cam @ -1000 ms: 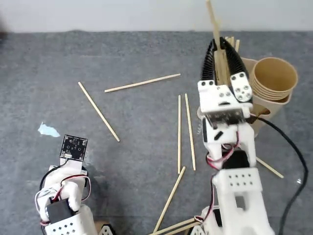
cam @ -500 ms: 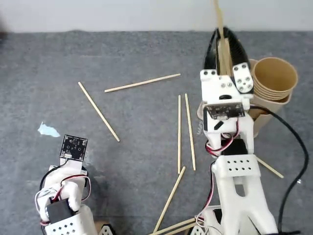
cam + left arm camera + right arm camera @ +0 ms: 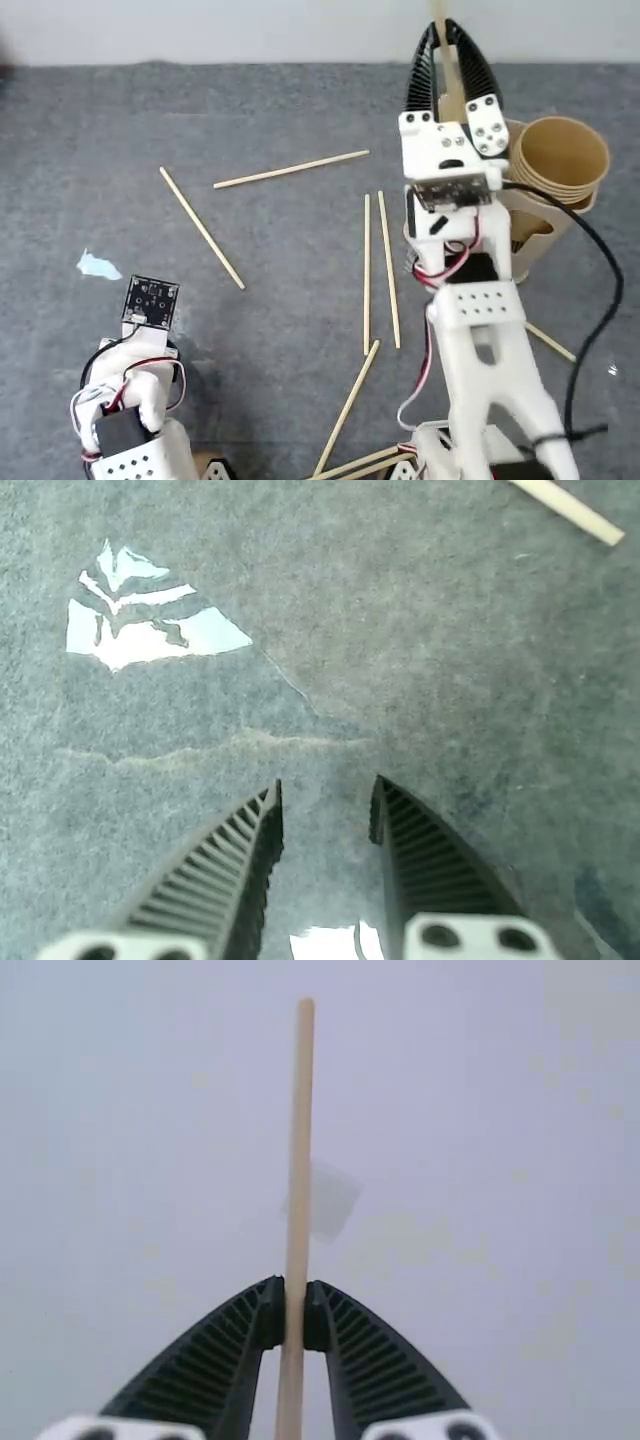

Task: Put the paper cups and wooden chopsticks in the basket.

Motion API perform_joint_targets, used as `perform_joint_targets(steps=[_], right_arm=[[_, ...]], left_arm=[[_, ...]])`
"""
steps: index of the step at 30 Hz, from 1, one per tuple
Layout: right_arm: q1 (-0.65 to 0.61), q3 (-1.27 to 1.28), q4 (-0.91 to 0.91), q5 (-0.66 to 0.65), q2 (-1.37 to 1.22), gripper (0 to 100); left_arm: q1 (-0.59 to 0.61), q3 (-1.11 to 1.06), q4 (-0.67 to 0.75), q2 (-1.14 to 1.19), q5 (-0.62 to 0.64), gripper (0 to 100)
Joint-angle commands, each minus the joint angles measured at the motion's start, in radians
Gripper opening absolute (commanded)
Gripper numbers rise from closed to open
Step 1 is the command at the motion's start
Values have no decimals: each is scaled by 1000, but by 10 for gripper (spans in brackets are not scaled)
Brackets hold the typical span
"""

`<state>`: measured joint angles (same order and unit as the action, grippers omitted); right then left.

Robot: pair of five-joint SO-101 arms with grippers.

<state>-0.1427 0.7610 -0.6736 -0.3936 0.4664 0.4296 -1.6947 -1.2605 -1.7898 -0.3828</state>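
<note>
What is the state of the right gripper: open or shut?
Shut: the right gripper presses on a chopstick from both sides.

A grey felt-like table surface (image 3: 300, 110) meets a plain white wall (image 3: 220, 30).

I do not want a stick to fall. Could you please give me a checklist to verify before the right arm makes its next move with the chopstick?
1. Grip on the held chopstick: ok. The right pincer has its jaws shut on it.
2. The held chopstick above the opening of the basket: cannot tell. In the high view the pincer overlaps the left part of the basket, and its height is unclear.
3. The paper cups in the basket: ok. The stack sits inside.
4. The left pincer out of the way: ok. It is open over the table.
5. No loose chopsticks left out: not ok. Several lie on the table.
</note>
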Motion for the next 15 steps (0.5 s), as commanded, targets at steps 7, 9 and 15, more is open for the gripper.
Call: perform_joint_targets(steps=[7,9,15], right_arm=[[31,-31,-16,83,-84,46],[30,-26,91,124,-36,99],[33,-26,441,221,176,144]], left_arm=[[-8,12,-6,-8,6,137],[-8,12,-6,-8,6,137],[-8,12,-6,-8,6,137]])
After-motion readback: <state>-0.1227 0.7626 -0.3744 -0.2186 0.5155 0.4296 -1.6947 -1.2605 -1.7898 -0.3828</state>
